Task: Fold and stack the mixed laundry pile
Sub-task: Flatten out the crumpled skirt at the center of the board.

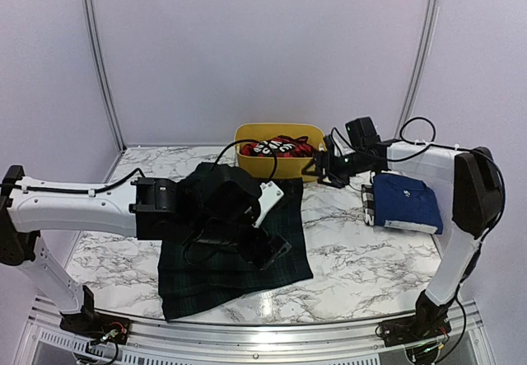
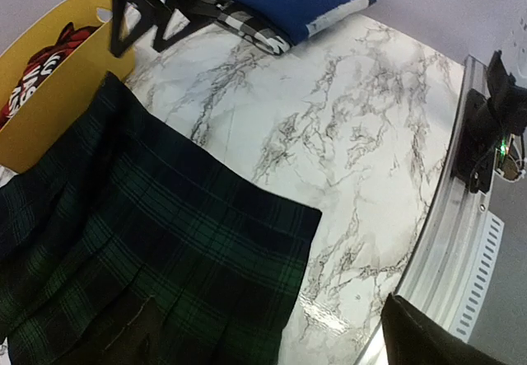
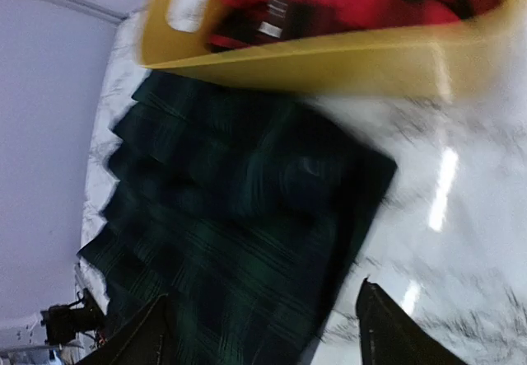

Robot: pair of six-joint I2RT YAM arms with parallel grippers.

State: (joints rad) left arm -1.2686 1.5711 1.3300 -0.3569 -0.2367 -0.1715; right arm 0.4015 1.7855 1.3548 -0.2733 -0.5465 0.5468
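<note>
The dark green-navy tartan garment (image 1: 235,254) lies spread flat on the marble table; it also shows in the left wrist view (image 2: 140,241) and, blurred, in the right wrist view (image 3: 239,217). My left gripper (image 1: 265,250) hovers over its right part, open and empty (image 2: 280,344). The red-and-black checked garment (image 1: 282,146) lies in the yellow tub (image 1: 247,161). The plain navy blue garment (image 1: 405,202) lies folded at the right on a checked piece. My right gripper (image 1: 315,167) is open and empty (image 3: 268,336) above the tartan's far right corner, beside the tub.
The yellow tub (image 2: 49,101) stands at the back centre, touching the tartan's far edge. The metal rail (image 2: 449,217) runs along the table's near edge. Bare marble (image 1: 362,258) lies between the tartan and the navy stack.
</note>
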